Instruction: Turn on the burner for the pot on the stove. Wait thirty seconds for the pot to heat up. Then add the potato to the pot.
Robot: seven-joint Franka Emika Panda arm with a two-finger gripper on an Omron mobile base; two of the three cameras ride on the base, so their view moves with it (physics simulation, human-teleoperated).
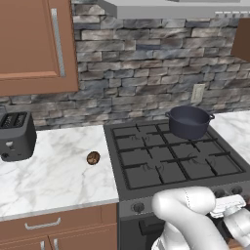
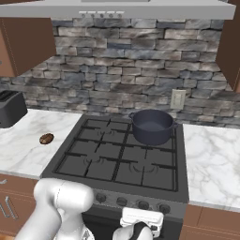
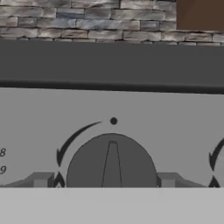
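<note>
Pot was dark blue-grey, stove black with grey panel, potato mottled brown, counter white marbled, toaster black.

A white marble counter carries a black toaster and the potato. Between its halves, the stove bears the pot at the back.

knob: lower half hidden by gripper | neighbouring knob: cropped at right | toaster: cropped at left
</note>
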